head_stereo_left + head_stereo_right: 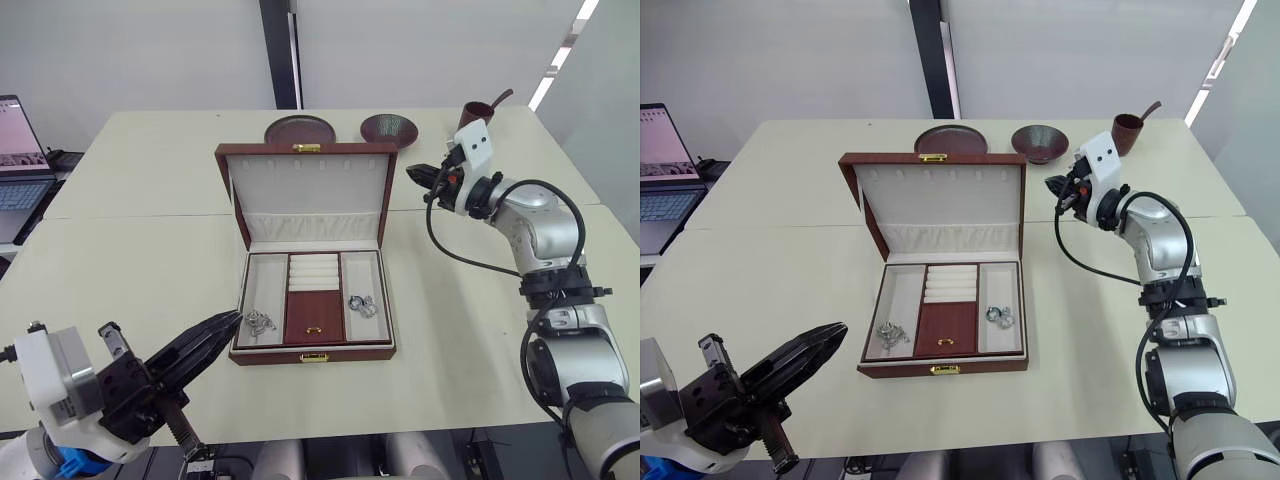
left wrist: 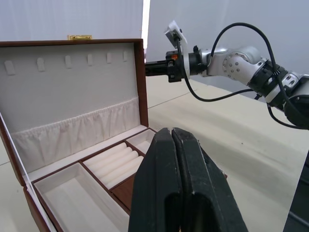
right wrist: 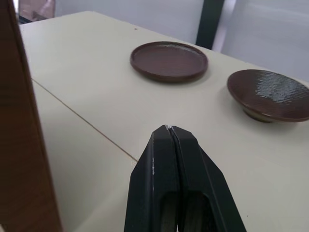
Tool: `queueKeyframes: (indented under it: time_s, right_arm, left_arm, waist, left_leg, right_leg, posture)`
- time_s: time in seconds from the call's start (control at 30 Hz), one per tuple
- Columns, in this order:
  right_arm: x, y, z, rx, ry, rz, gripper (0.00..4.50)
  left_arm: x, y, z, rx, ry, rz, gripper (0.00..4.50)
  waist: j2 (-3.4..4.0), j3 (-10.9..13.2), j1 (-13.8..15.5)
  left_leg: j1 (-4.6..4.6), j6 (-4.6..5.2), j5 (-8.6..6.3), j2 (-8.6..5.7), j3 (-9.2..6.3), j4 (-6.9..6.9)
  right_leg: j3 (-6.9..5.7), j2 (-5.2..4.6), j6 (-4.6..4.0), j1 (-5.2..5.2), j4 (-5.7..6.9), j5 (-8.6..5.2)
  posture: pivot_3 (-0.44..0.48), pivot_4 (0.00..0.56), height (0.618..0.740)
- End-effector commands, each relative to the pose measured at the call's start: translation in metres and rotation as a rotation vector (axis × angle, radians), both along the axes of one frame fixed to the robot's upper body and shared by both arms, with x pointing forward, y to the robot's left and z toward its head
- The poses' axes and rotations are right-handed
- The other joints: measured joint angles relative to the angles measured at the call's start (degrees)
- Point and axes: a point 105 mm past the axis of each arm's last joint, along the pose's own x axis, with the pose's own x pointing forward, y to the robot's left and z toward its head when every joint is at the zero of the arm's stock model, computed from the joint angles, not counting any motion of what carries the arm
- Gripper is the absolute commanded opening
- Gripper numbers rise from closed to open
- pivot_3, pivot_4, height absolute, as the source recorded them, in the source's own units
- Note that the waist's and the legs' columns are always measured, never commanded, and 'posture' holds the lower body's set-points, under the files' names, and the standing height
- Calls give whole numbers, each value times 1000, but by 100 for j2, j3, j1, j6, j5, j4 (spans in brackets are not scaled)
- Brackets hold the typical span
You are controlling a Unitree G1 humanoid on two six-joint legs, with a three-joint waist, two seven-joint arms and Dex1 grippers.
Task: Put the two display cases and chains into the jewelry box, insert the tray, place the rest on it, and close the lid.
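The jewelry box stands open mid-table, its lid upright and cream-lined. The tray sits inside it, with ring rolls and a brown centre panel. One silvery jewelry piece lies in the tray's left compartment and another in the right. The display cases and chains are hidden. My left gripper is shut and empty, its tips just off the box's front left corner. To the right of the lid, my right gripper hangs above the table, shut and empty.
Behind the box are a flat brown plate and a dark bowl. A brown cup with a spoon stands at the back right. A laptop sits on a side table at the far left.
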Motion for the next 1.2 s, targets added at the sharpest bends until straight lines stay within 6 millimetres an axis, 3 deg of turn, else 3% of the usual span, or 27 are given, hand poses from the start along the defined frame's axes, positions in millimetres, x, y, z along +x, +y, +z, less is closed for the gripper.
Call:
queueKeyframes:
  time_s: [0.03, 0.23, 0.37, 0.6, 0.77, 0.97, 1.2]
  right_arm:
    - [-5, 14, 18, 24, -40, 121, 0]
    - [-19, 27, 33, 65, -93, 278, 0]
    - [-32, 24, 40, 76, -144, 354, 0]
    - [-76, 8, 47, 69, -84, 542, 0]
    - [-103, -10, 38, -36, 39, 636, 0]
    - [-115, -15, 42, -75, 80, 667, 0]
    - [-117, -10, 37, -108, 56, 644, 0]
  left_arm:
    - [-2, -6, 10, -17, -47, 6, 13]
    - [-4, -2, 12, -2, -54, 23, 13]
    - [-3, 5, 9, 12, -51, 42, 13]
    - [-6, 13, 6, 40, -26, 47, 13]
    - [-9, 22, 1, 60, 21, 50, 13]
    - [-15, 59, 0, 132, 64, 111, 13]
    - [-16, 75, -1, 153, 82, 122, 13]
  waist:
    - [1, 0, 0]
    - [4, 2, -1]
    - [5, 3, 0]
    - [10, 7, 12]
    - [14, 11, 14]
    - [17, 13, -29]
    - [9, 17, 1]
  left_leg:
    - [0, 0, 0, 0, 2, 0]
    - [-1, 0, 0, 1, 3, 0]
    - [-1, 0, 0, 1, 4, 0]
    - [-2, 0, 0, 0, 5, 0]
    - [-2, 1, -1, 0, 6, 0]
    - [4, 2, -1, 4, 22, -1]
    - [-2, 1, -1, 2, 27, 0]
  right_leg:
    - [-1, 0, 0, -1, 0, 0]
    - [-2, 1, 0, -2, 1, 0]
    - [-4, 1, 0, -2, 1, 0]
    - [-5, 0, 0, -1, -2, 0]
    - [-8, 1, 0, 1, -5, -1]
    - [-7, 11, -10, -2, -3, -7]
    - [-7, 8, -7, -3, -6, -7]
  posture:
    - [0, 150, 740]
    - [0, 150, 740]
    - [0, 150, 740]
    - [0, 150, 740]
    - [0, 150, 740]
    - [0, 150, 740]
    - [0, 150, 740]
